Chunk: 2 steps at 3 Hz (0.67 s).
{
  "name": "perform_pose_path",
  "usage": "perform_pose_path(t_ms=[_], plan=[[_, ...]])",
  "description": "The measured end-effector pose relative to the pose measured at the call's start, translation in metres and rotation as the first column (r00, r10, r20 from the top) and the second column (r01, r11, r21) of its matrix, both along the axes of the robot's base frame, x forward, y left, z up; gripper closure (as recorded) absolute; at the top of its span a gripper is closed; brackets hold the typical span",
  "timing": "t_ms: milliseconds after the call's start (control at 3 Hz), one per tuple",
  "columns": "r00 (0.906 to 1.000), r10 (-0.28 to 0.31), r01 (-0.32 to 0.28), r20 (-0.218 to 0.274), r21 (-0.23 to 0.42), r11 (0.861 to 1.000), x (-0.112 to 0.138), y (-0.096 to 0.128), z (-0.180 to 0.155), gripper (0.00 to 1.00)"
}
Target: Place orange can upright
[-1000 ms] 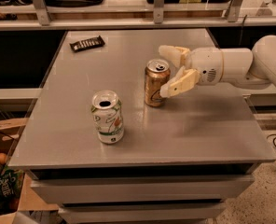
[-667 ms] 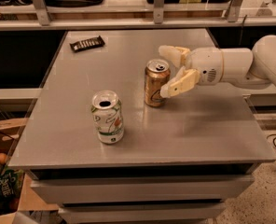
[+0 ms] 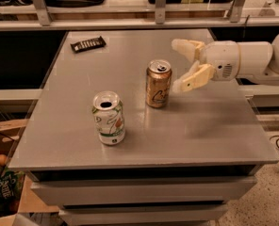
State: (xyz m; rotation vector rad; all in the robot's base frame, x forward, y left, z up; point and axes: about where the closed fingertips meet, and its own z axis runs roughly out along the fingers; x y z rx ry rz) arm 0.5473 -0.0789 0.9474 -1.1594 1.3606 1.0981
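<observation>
The orange can (image 3: 158, 84) stands upright on the grey table (image 3: 210, 126), near its middle, silver top with pull tab facing up. My gripper (image 3: 178, 64) is open, just right of the can and apart from it, at the height of its upper half. One finger (image 3: 183, 46) is on the far side and the other finger (image 3: 191, 80) on the near side. The gripper holds nothing.
A white-and-green can (image 3: 109, 117) stands upright at the front left of the orange can. A dark flat packet (image 3: 88, 44) lies at the table's far left. A shelf rail (image 3: 130, 22) runs behind the table. Boxes (image 3: 3, 173) sit on the floor at left.
The gripper has drawn back to the right, away from the orange can, leaving a gap. The can stays upright in place.
</observation>
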Motion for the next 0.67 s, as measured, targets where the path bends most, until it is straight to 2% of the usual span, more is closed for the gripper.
perform_pose_path(t_ms=[333,667], plan=[[0.9990,-0.030,0.031,0.032,-0.033,0.999,0.0036,-0.0210,0.0202,0.00],[0.9992,-0.024,0.025,0.032,-0.037,0.999,0.0043,-0.0219,0.0218,0.00]])
